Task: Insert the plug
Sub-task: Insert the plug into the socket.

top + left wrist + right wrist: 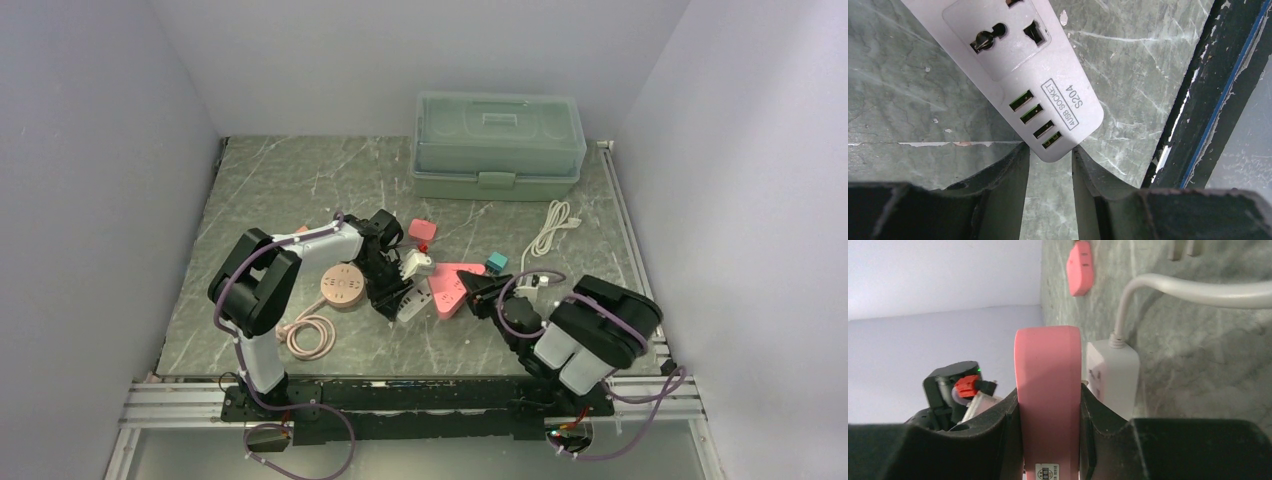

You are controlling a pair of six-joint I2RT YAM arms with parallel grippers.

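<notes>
R claw is clamped on the pink rounded-triangle plastic plug, w/ fingers tight on opposite sides. The plug sits near bench centre, at 3 o'clock of the white plastic power strip and just beside it. In the R wrist view the strip's end, w/ a white cable leaving it, shows right next to the plug. L claw is at a narrow gap. The strip's rounded end, marked "4USB SOCKET S204" w/ four USB slots, pokes between the tips and seems to touch both, but can't tell if it's actually pinched. The strip lies flat on the grey marble-look bench, w/ a universal socket further up its face. Other items, from the plug:
- A small teal cube at approx 1 o'clock.
- A bundled white cord at approx 2 o'clock.
- A small pink plastic piece at approx 11 o'clock.
- A round tan disc w/ a coiled pinkish lead at 9 o'clock, past the L arm.

A pale-green translucent lidded box stands at the far edge, approx 1 o'clock of the bench.
</notes>
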